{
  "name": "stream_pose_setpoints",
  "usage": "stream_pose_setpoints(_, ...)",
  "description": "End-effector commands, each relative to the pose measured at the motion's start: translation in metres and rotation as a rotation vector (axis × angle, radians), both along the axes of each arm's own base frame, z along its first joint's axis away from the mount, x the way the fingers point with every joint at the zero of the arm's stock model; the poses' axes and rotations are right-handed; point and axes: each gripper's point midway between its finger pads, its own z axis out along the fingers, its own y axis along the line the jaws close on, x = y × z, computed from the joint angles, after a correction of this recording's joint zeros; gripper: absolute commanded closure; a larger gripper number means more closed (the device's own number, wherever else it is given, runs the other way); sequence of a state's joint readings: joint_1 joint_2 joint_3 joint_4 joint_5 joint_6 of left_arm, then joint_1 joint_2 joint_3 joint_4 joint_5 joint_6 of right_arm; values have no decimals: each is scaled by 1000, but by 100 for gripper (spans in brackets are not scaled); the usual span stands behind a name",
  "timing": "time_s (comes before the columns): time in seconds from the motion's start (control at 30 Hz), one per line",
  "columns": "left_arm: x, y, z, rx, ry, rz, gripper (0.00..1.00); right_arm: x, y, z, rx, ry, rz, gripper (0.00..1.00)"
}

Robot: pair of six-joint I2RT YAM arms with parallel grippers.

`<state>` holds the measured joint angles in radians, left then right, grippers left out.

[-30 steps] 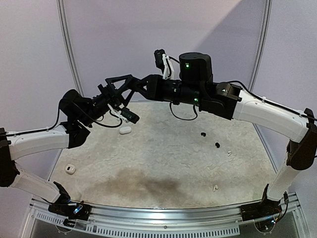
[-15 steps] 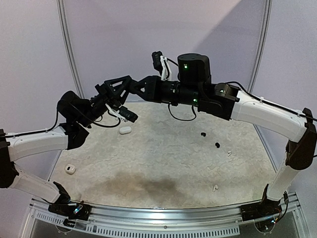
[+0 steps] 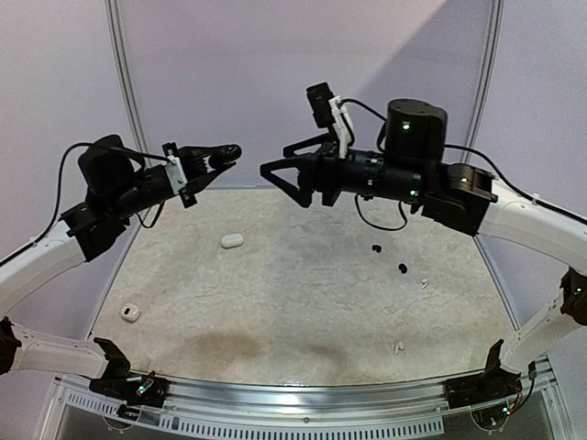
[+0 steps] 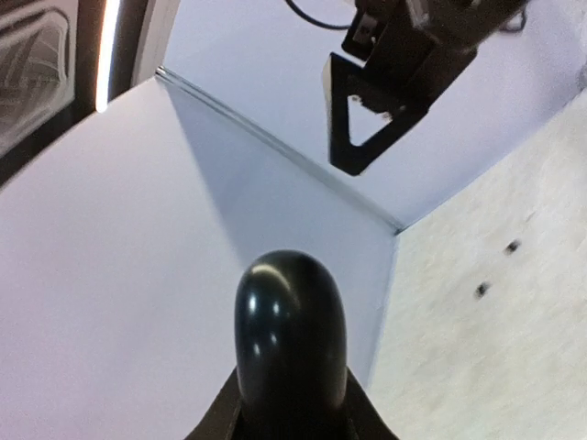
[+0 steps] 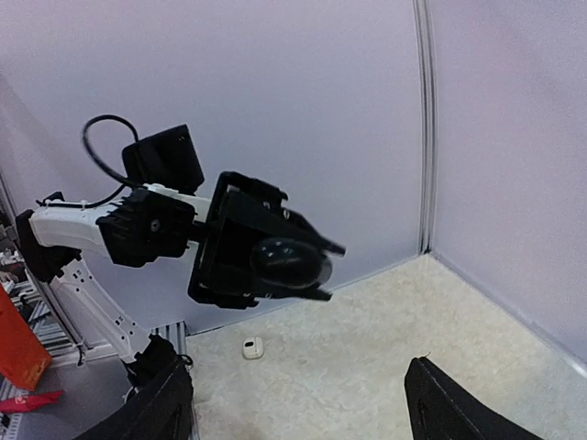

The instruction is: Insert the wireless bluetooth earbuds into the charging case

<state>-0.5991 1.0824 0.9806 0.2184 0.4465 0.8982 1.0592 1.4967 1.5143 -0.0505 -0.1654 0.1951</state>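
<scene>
Left gripper [image 3: 220, 155] is clamped on a glossy black case [image 3: 229, 150], pebble-shaped, held in the air high above the closed white case [image 3: 231, 241] that lies on the table [image 3: 303, 302]. In the left wrist view the black shell's rounded end pokes out beyond the fingers. Right gripper [image 3: 275, 159] hangs with its jaws spread wide and nothing between them, up in the air to the right of the white case, facing the black one across a small gap.

Two black earbuds [image 3: 375, 247], small and roundish, lie on the table well to the right of the white case, near each other but apart. Two white earbuds [image 3: 424, 282], tiny and slightly elongated, lie further right again and nearer the arms' bases, well apart from each other. A second white case [image 3: 129, 313], its lid open, sits left of the closed one and nearer the bases; what is in it is too small to tell.

The table top is pale and mottled like stone, with the arms' soft shadows [image 3: 266, 341] on the near side of the white case. A ribbed metal rail [image 3: 293, 403] runs along the near edge. Plain lilac walls [image 3: 229, 73] close in behind and at both sides.
</scene>
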Motion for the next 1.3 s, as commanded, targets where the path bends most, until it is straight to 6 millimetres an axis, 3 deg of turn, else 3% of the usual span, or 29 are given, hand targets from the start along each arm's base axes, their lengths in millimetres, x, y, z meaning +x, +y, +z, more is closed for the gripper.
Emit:
stream_pose_setpoints(0.0, -53, -15, -36, -131, 757, -373, 100, -10, -19, 29, -4, -269, -1, 20)
stream_pose_setpoints(0.1, -67, -20, -19, -231, 900, -526, 100, -16, -13, 26, -5, -292, 50, 24)
stream_pose_setpoints(0.33, -71, -22, 2, -311, 945, -617, 100, -28, 16, 26, 23, -288, 198, 34)
stream_pose_setpoints(0.57, -71, -24, -1, -319, 959, -616, 100, -29, 37, 14, 32, -278, 270, 43)
stream_pose_setpoints(0.87, -72, -25, -1, -308, 954, -623, 100, -26, 47, 20, 75, -275, 285, 55)
stream_pose_setpoints(1.27, -73, -25, 1, -306, 928, -624, 100, -24, 62, 13, 62, -210, 324, 80)
